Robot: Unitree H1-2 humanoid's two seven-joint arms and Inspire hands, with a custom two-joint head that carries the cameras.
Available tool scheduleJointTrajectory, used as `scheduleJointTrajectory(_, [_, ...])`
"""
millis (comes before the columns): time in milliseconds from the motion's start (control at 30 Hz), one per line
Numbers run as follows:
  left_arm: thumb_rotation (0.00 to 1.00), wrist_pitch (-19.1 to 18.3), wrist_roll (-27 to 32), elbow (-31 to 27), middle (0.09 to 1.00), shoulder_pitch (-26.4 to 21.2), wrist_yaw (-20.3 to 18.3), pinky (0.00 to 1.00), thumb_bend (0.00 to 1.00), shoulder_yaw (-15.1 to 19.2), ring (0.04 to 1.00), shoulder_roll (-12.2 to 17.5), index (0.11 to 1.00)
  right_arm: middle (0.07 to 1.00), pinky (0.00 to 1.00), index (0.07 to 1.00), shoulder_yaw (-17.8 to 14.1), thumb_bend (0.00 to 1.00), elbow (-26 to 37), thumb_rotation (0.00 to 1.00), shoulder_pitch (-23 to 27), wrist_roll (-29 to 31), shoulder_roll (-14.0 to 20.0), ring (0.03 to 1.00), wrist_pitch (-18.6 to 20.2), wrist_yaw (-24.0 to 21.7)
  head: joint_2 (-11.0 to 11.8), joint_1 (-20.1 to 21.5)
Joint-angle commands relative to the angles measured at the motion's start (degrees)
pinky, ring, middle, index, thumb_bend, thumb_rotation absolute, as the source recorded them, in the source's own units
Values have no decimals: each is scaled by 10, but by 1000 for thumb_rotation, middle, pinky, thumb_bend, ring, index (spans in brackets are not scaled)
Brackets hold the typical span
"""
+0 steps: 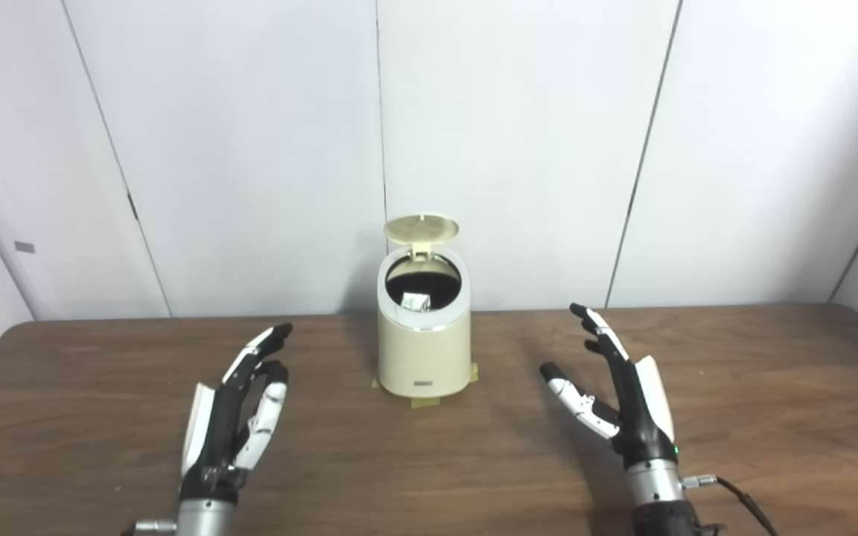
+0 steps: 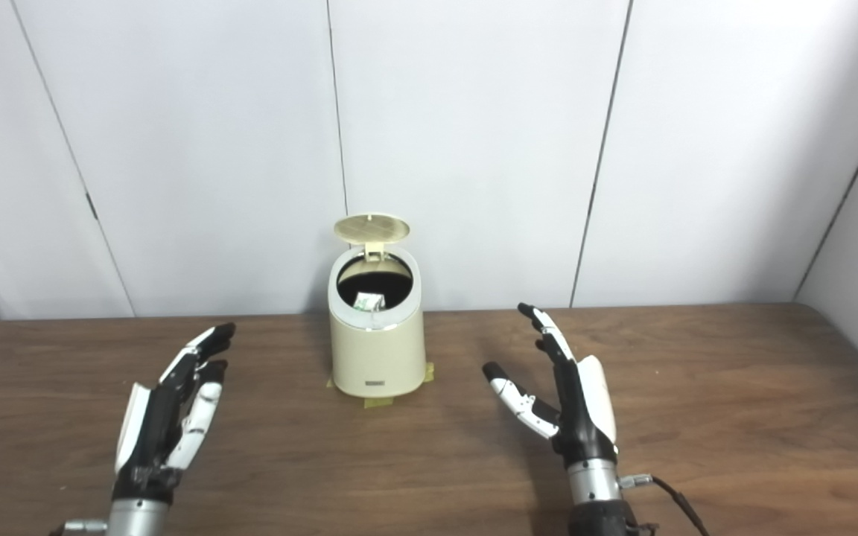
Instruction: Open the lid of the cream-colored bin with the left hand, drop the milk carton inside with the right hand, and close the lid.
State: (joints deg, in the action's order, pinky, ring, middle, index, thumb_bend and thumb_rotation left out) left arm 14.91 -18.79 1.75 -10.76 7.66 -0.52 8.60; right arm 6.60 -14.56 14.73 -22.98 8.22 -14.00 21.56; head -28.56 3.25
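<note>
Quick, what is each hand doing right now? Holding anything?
Left hand: open, holding nothing.
Right hand: open, holding nothing.

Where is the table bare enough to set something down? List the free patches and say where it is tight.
Bare wood lies between the left hand and the bin, between the bin and the right hand, and out to the table's right edge. In front of the bin, between both hands, is also free. Tight: behind the bin, near the wall, with its lid up.

Bare lab test bay: white panel walls [image 1: 518, 149], plain wooden table [image 1: 429, 461].
</note>
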Motion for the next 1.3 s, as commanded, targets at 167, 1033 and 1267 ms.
scheduleJointTrajectory(167, [936, -152, -124, -107, 925, -136, -45, 934, 465, -30, 976, -1, 882, 902, 794, 858, -3, 353, -22, 556, -17, -4, -13, 883, -15, -1, -1, -1])
scheduleJointTrajectory(1033, [1000, -382, -433, -118, 877, -352, -287, 1000, 783, -202, 1000, -2, 853, 898, 737, 861, -10, 435, -21, 557, -24, 14, -30, 863, -7, -20, 1, 3])
scheduleJointTrajectory(1267, [998, -418, -511, -76, 878, -370, -377, 1000, 791, -203, 995, -18, 821, 884, 718, 847, -9, 459, -26, 562, -23, 28, -29, 849, -21, -35, 2, 3])
